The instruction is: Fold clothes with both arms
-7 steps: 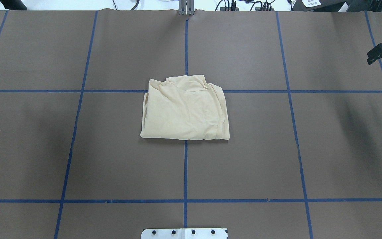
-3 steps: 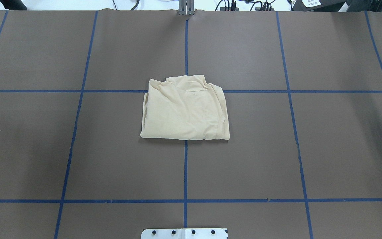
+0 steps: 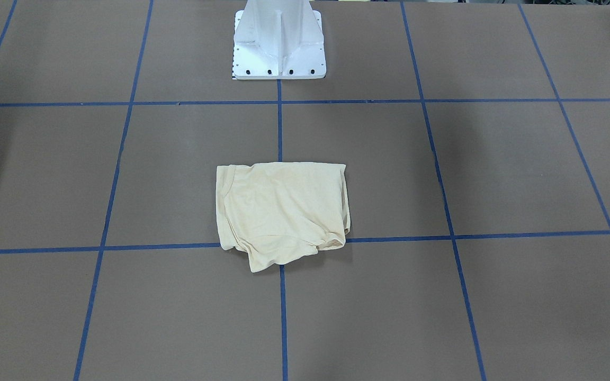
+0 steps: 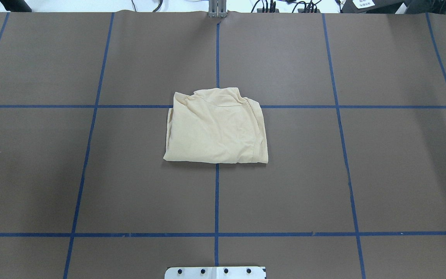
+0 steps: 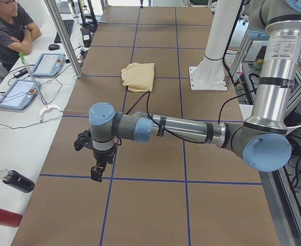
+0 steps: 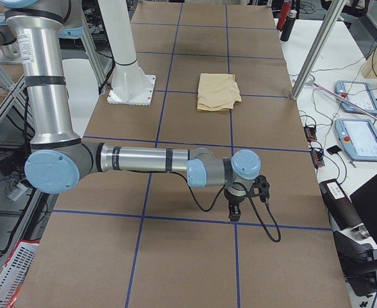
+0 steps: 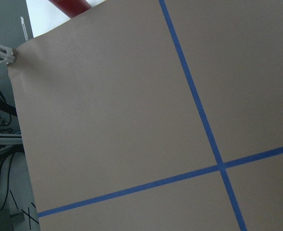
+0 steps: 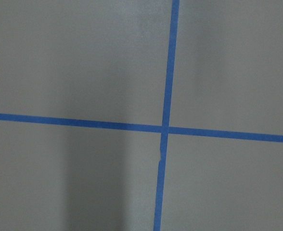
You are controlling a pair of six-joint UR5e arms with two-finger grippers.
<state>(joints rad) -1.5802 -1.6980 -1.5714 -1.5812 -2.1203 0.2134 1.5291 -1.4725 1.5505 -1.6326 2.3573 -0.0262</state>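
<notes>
Folded T-shirt (image 4: 216, 130) sits mid-frame, well apart from my left gripper (image 5: 95, 173) and right gripper (image 6: 234, 212) (parted or together, I cannot tell).

**Left arm** (image 5: 184, 128), across the middle of the left-side view: silver tubes with dark bands, grey joints closed by round light-blue caps (image 5: 263, 152). A black cable (image 5: 147, 105) loops over the tube, gathered under a black strap (image 5: 161, 126). The left gripper (image 5: 95, 174), lower left, is black.

**Right arm** (image 6: 143, 158), in the right-side view: same build, with a black right gripper (image 6: 233, 213).

**Pedestal** (image 3: 278, 32), top centre of the front view: a white flared column on a square plate (image 3: 315, 63) edged with dark screws (image 3: 269, 72).
</notes>
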